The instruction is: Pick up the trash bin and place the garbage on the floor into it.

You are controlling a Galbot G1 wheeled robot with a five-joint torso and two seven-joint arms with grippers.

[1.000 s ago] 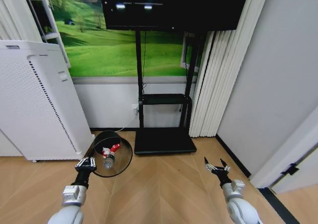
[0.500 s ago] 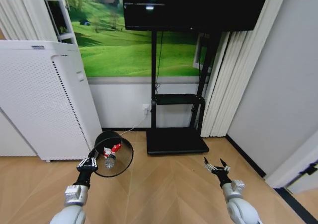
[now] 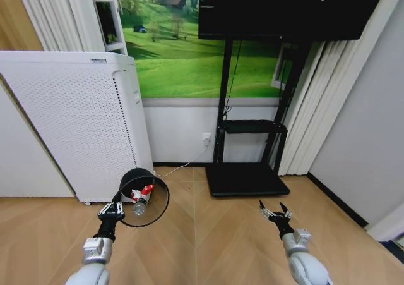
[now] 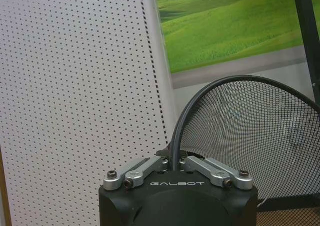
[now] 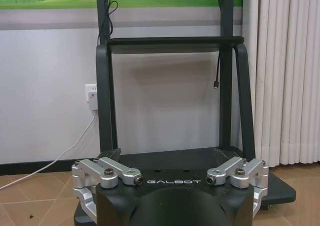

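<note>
Fingers of the left gripper [image 3: 111, 210] clamp the bin [image 3: 144, 197] by its rim, mouth tilted toward the robot, garbage [image 3: 142, 195] inside; the right gripper [image 3: 275, 213] hangs spread, empty.

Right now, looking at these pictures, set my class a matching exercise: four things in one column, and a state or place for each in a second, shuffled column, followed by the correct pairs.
Column 1:
1. left gripper
2. right gripper
3. plastic bottle
4. white perforated appliance

Column 2:
A. lying inside the trash bin
B. open and holding nothing
C. standing against the wall
D. shut on the trash bin's rim

Pairs: 1-D, 2-B, 3-A, 4-C
</note>
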